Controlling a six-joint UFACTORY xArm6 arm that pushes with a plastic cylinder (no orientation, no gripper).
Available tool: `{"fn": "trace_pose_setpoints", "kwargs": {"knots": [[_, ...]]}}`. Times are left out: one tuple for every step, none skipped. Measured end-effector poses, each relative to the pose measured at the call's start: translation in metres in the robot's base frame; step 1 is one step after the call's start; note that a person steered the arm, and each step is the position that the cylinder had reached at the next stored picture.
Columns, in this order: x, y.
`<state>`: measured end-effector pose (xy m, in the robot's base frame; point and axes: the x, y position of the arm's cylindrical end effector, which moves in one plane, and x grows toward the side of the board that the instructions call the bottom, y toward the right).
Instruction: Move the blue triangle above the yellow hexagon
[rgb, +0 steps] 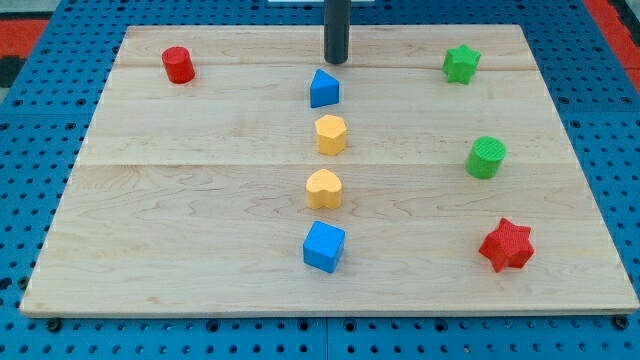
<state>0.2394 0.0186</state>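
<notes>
The blue triangle (324, 89) lies near the board's top centre, directly above the yellow hexagon (331, 134) with a small gap between them. My tip (335, 60) is the end of the dark rod that comes down from the view's top. It stands just above and slightly right of the blue triangle, a short gap away, not touching it.
A yellow heart (324, 189) and a blue cube (324, 246) lie below the hexagon in a column. A red cylinder (179, 65) is at the top left. A green star (461, 64), a green cylinder (486, 158) and a red star (507, 245) are on the right. The wooden board (150, 200) rests on a blue pegboard.
</notes>
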Motion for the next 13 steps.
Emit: {"fn": "trace_pose_setpoints", "kwargs": {"knots": [[-0.014, -0.007], [0.006, -0.008], [0.023, -0.008], [0.023, -0.008], [0.001, -0.01], [0.001, -0.022], [0.006, -0.022], [0.014, -0.022], [0.029, -0.022], [0.041, -0.022], [0.046, -0.022], [0.046, -0.022], [0.049, -0.022]]}}
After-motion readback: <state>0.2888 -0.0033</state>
